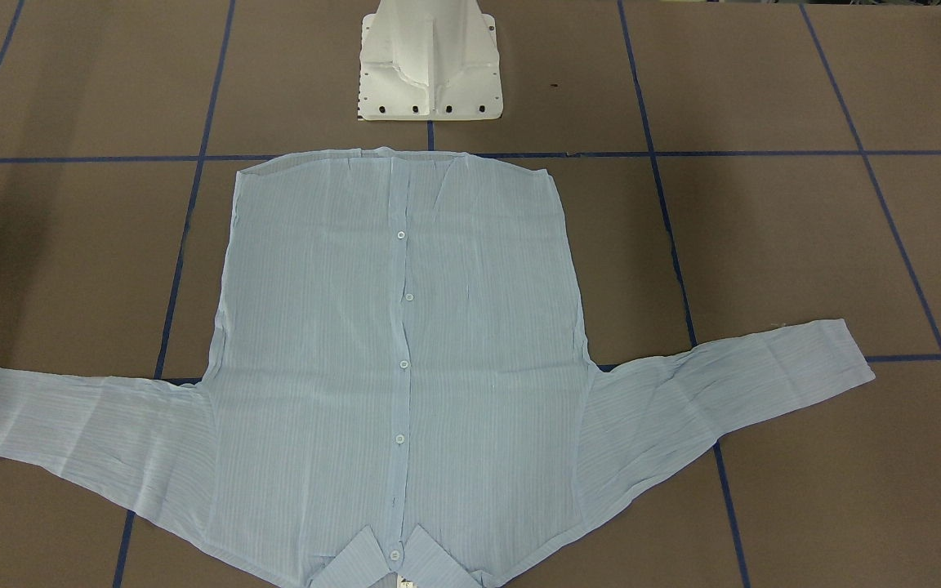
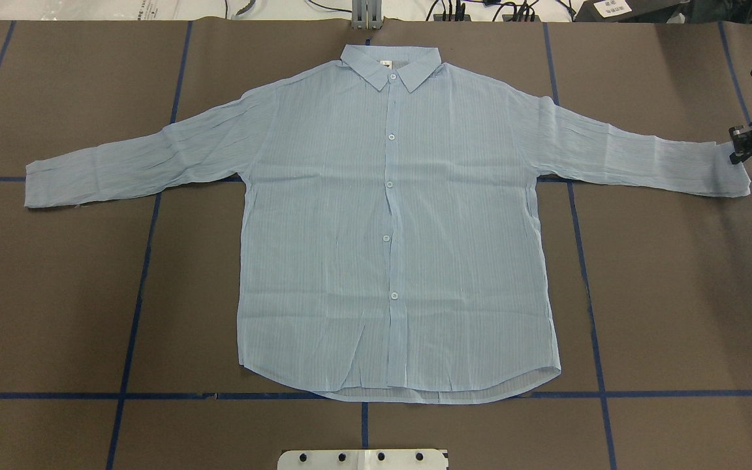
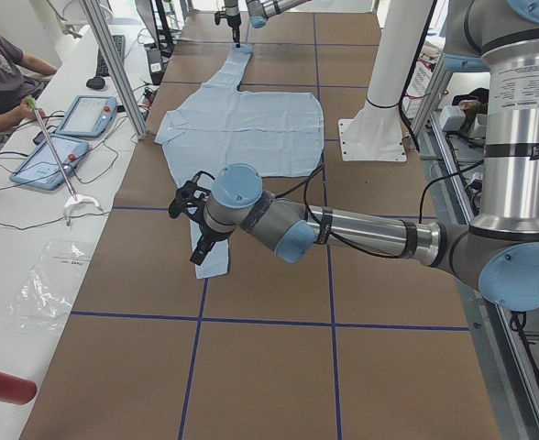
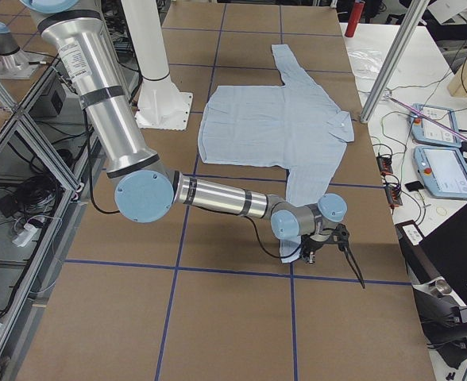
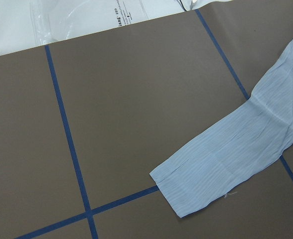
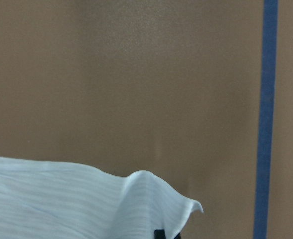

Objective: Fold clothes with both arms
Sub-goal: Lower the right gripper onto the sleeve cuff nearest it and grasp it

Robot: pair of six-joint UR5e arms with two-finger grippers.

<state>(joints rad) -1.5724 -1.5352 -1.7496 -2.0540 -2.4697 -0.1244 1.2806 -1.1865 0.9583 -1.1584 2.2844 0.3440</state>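
Two sleeves point(image 1: 724, 384) are spread wide in the front view, where the shirt point(image 1: 397, 327) lies flat and buttoned on the table point(image 1: 764, 245), hem point(image 1: 389, 159) at the top by the pedestal point(image 1: 430, 73) and collar point(image 1: 393, 563) at the bottom edge; no gripper is shown. From overhead, the right gripper point(image 2: 741, 147) is seen at the right edge, on the upper corner of the right cuff point(image 2: 722, 179). Bare table is left all round the shirt, though that cuff lies close to the frame's edge. In the left side view the left gripper point(image 3: 199, 247) hangs over the left cuff point(image 3: 216, 268); its opening cannot be told. In the right side view the right cuff is partly hidden under the gripper. In the left wrist view the cuff lies at lower right, untouched, with no fingers shown. In the right wrist view a cuff corner is raised over a dark finger point(image 6: 159, 234) at the bottom; whether it is pinched cannot be told. If only one layer is caught, or one arm lifts first, the thin cloth would likely be dragged askew and creased.
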